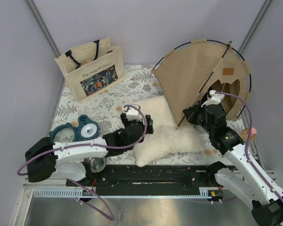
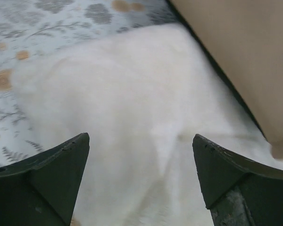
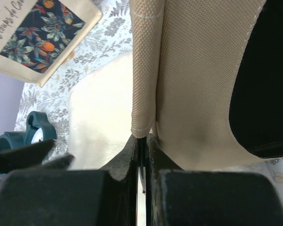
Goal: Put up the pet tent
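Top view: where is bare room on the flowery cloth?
Bare cloth lies between the beige printed tote bag and tan fabric pet tent, and between bag, teal double bowl and fluffy cream-white pillow. The right side is crowded.

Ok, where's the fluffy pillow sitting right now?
In the top view the pillow lies mid-table, its right edge meeting the foot of the pet tent; the open left gripper hangs just over its left part.

tote bag (image 3: 42,33) cut off at edge, pillow (image 2: 132,117) blurred, pet tent (image 1: 193,75) label (image 1: 228,71) unreadable
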Tool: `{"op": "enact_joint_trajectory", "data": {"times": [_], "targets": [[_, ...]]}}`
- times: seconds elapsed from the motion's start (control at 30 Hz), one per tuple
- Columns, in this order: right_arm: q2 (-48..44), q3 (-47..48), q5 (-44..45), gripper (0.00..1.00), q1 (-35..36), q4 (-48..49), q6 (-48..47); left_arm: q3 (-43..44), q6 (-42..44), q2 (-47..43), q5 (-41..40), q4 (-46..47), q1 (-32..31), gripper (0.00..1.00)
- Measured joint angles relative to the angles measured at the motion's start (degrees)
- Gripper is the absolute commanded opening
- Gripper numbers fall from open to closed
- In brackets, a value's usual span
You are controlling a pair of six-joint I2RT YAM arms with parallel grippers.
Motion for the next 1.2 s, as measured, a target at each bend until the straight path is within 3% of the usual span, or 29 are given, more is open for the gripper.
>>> {"op": "enact_joint_trajectory", "data": {"times": [0.13,0.27,0.4,0.63,0.7,0.73,0.77,0.83,0.9,0.97,1.2], "targets": [[1.57,0.66,1.40,0.00,0.00,-1.64,-0.33,-1.75,-8.55,-3.08,2.29,-8.00,8.90,0.93],[2.40,1.05,1.92,0.00,0.00,-2.60,-0.52,-5.68,-13.11,-3.15,9.29,-9.40,16.41,0.93],[2.54,1.49,1.95,0.00,0.00,-2.75,-0.57,-9.90,-15.50,-2.75,17.64,-5.70,22.93,0.96],[3.43,1.77,1.42,0.00,0.00,-2.67,-0.46,-10.86,-17.64,3.69,29.11,3.56,26.05,0.99],[3.72,1.77,1.31,0.00,0.00,-2.67,-0.44,-10.97,-18.47,6.49,32.00,6.84,26.36,0.89],[3.87,1.77,1.27,0.00,0.00,-2.60,-0.44,-11.21,-19.06,8.00,33.81,9.20,26.58,0.77],[3.96,1.77,1.25,0.00,0.00,-2.54,-0.42,-11.43,-19.65,8.94,35.06,10.86,26.71,0.64],[4.15,1.75,1.03,0.00,0.00,-2.29,-0.35,-11.87,-20.59,10.12,37.53,13.81,27.06,0.25],[4.37,1.57,0.70,0.00,0.00,-1.79,-0.26,-11.78,-20.22,10.01,38.84,14.82,27.36,0.00],[4.72,1.16,0.17,0.00,0.00,-1.20,-0.26,-11.06,-19.56,9.05,38.99,13.18,27.54,0.00],[9.03,1.20,-2.91,0.00,-0.04,1.92,-1.70,2.05,-12.39,-1.64,28.57,-11.37,27.50,0.00]]}}
